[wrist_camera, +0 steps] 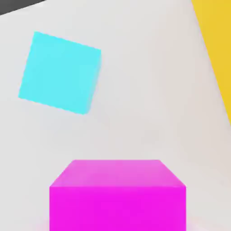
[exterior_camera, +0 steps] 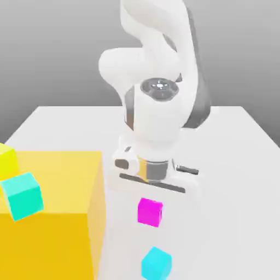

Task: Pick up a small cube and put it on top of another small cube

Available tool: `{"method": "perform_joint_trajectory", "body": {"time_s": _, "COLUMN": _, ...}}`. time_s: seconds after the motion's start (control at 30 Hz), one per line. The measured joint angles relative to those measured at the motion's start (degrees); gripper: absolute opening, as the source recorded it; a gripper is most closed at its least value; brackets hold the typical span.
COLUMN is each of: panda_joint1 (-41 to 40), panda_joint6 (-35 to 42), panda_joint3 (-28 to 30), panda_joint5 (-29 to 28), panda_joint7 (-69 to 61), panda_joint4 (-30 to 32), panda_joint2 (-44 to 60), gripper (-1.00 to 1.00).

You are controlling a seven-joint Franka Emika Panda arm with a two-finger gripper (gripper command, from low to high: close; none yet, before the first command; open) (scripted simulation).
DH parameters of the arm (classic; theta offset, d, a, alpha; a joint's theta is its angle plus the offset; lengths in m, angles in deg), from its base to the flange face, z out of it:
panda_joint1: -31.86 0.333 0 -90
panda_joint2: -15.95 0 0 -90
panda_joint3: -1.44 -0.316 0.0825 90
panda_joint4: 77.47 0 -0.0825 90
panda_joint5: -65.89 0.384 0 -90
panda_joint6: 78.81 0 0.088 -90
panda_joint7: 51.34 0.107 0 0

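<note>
A pale, plain surface (exterior_camera: 229,219) extends from the lower part of the exterior view to a straight far edge above mid-frame; behind it, a grey background (exterior_camera: 49,49) darkens towards that edge. The white arm (exterior_camera: 158,109) enters at the top centre and bends down to the hand (exterior_camera: 156,178), which lies slightly right of the frame's middle.

The magenta cube (exterior_camera: 149,213) is directly beneath the hand, just below the middle of the frame. The gripper (exterior_camera: 150,209) is closed on this cube, which lies between its two sides. In the hand view, the same cube occupies the bottom of the frame, near its centre; its upper edges run level across the picture, and two faces are visible, one paler than the other. The frame's lower border cuts it off.

The light-blue cube (exterior_camera: 156,264) stands at the bottom of the exterior view, slightly right of centre, nearer the viewer than the magenta cube and apart from it. In the hand view it appears at the upper left, turned at an angle to the magenta cube.

The yellow block (exterior_camera: 44,246), by far the largest of the blocks, occupies the lower left of the exterior view; part of it crosses the upper right of the hand view. Over the block's outline, at the left of the exterior view, appear the teal cube (exterior_camera: 23,197), tilted in the picture, and a yellow cube (exterior_camera: 6,162), cut by the frame's left border. Whether either touches the block cannot be told.
</note>
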Motion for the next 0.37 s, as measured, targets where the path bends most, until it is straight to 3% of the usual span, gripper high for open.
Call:
{"method": "perform_joint_trajectory", "body": {"time_s": 0.1, "panda_joint1": -0.82, "panda_joint6": 1.72, "panda_joint3": -0.67, "panda_joint5": 0.89, "panda_joint7": -6.91, "panda_joint4": -5.68, "panda_joint2": 2.29, "gripper": -1.0}}
{"method": "perform_joint_trajectory", "body": {"time_s": 0.23, "panda_joint1": -0.67, "panda_joint6": -4.33, "panda_joint3": 0.23, "panda_joint5": -0.94, "panda_joint7": -7.25, "panda_joint4": -7.53, "panda_joint2": 9.45, "gripper": -1.0}}
{"method": "perform_joint_trajectory", "body": {"time_s": 0.27, "panda_joint1": -0.4, "panda_joint6": -5.89, "panda_joint3": 0.6, "panda_joint5": -1.39, "panda_joint7": -6.97, "panda_joint4": -7.67, "panda_joint2": 11.14, "gripper": 1.0}}
{"method": "perform_joint_trajectory", "body": {"time_s": 0.37, "panda_joint1": -0.4, "panda_joint6": -5.89, "panda_joint3": 0.6, "panda_joint5": -1.39, "panda_joint7": -6.97, "panda_joint4": -7.67, "panda_joint2": 11.14, "gripper": 1.0}}
